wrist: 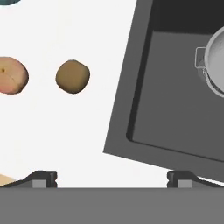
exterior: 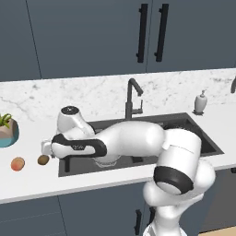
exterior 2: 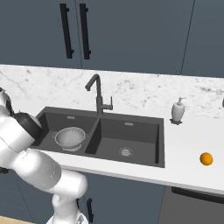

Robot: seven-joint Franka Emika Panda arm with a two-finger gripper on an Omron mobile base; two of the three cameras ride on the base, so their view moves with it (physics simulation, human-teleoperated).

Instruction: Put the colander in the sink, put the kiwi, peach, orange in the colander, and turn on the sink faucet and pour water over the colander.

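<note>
The white marble-patterned table (exterior: pixel 27 184) is seen carrying a dark charcoal rectangular double-basin sink (exterior 2: pixel 131 131), matt and sharp-edged, with a round silver drain in the right basin. A tall dark grey sink faucet (exterior 2: pixel 99 94) with an angular bent spout is mounted behind the divider between the basins. The colander (exterior 2: pixel 70 138), a shallow round silvery metal bowl with fine perforations and small side handles, is set in the left basin; in the hand view its rim is seen up and to the right of the right finger.

The fingers (wrist: pixel 112 178) are spread wide, released, with nothing held or touched; they are poised above the table edge at the sink's left corner. The two dark tips are seen well apart, one over bare table, the other over the sink rim.

The peach (wrist: pixel 12 75), round and pinkish-orange, lies on the table up and to the left of the left finger. The kiwi (wrist: pixel 73 76), a dull brown matt oval, lies just right of the peach, above the left finger, apart from both. The orange (exterior 2: pixel 206 159), smooth and bright, rests on the table well to the right of the sink.
</note>
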